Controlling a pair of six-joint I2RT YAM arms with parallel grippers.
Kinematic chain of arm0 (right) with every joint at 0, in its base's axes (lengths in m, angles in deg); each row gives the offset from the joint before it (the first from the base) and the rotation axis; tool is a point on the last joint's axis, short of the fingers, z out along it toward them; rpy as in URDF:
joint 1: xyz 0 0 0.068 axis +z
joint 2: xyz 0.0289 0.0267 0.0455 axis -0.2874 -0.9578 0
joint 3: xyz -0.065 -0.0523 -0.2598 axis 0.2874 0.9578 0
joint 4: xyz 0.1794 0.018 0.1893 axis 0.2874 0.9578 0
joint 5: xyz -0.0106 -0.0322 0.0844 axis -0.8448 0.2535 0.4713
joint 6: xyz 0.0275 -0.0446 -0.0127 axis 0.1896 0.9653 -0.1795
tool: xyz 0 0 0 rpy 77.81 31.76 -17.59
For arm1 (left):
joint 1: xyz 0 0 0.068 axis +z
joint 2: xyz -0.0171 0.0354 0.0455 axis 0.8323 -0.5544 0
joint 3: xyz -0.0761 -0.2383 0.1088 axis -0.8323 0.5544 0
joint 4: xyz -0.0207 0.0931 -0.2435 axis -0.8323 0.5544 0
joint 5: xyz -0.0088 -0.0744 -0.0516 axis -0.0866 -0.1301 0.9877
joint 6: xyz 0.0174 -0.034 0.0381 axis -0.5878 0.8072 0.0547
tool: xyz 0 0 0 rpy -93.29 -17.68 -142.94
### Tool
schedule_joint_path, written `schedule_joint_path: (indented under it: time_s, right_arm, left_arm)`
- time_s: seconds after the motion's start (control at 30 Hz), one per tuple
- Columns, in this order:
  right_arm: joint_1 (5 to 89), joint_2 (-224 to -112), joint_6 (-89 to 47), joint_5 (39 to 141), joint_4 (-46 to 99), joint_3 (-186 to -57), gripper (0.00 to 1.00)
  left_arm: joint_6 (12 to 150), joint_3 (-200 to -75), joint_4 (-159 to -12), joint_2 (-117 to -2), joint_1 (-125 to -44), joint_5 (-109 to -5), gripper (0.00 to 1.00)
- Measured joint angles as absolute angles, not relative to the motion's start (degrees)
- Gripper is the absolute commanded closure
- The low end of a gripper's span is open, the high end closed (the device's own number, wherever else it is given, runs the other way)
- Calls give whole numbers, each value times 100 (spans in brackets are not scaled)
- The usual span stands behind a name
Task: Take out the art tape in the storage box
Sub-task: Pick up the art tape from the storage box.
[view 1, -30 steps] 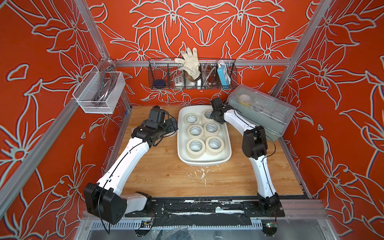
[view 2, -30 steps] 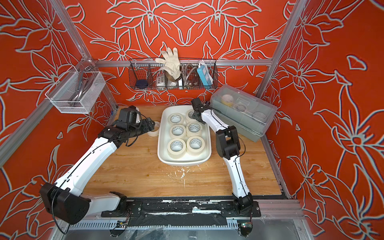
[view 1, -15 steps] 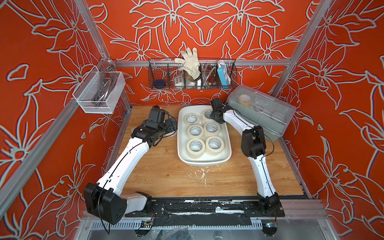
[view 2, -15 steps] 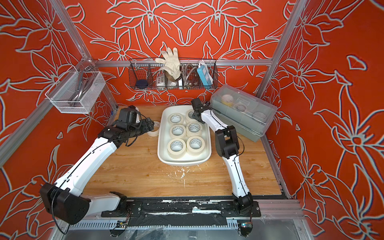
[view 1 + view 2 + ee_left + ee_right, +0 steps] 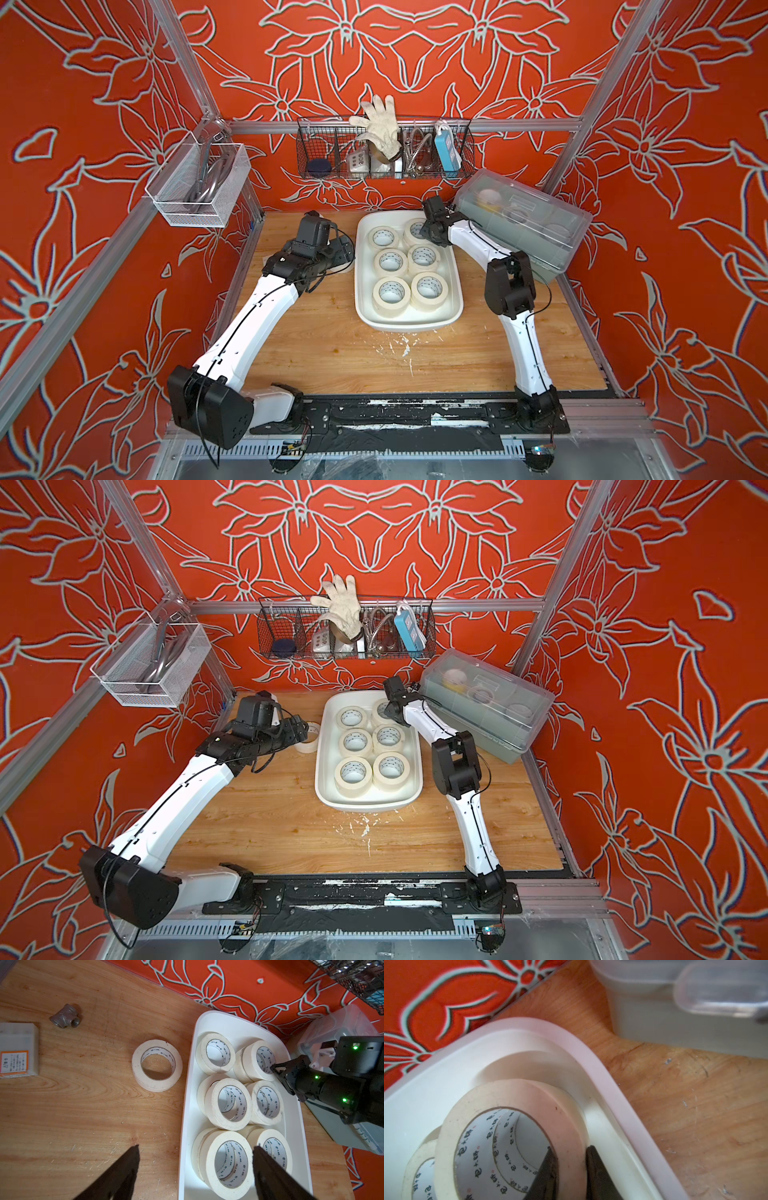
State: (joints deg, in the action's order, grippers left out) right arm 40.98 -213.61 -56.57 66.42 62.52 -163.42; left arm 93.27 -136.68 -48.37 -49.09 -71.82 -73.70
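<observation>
The white storage box (image 5: 409, 322) sits mid-table in both top views and holds several cream art tape rolls (image 5: 390, 291), stacked two deep. My right gripper (image 5: 570, 1159) reaches into the box's far right corner. It is shut on the wall of the top roll (image 5: 512, 1093) there, one finger inside the core and one outside. That roll still rests on the roll beneath it. My left gripper (image 5: 195, 1147) hangs open and empty over the box's left rim (image 5: 187, 1105). One loose tape roll (image 5: 157, 1065) lies flat on the wood left of the box.
A grey-green box with a clear lid (image 5: 523, 220) stands tilted right behind my right arm. On the back wall hangs a wire basket (image 5: 384, 153), on the left wall a mesh basket (image 5: 199, 187). A metal pipe tee (image 5: 65, 1018) and a small labelled box (image 5: 17, 1049) lie far left.
My right gripper's jaws have closed onto the far-right roll's wall. Both arms have otherwise stayed in place, and the left gripper is as open as before.
</observation>
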Motion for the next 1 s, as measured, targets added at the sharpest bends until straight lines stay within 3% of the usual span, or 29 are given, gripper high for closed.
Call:
schedule_joint_path:
  time_s: [0.6,1.0]
  right_arm:
    - [4148,-18966,-4418,6944,5926,-14891,100]
    - [4421,-17464,-3427,7436,5882,-13201,100]
  left_arm:
    - [9327,-13666,-4870,-4894,-7254,-7366,16]
    - [9196,-13664,-5064,-4898,-7674,-7320,16]
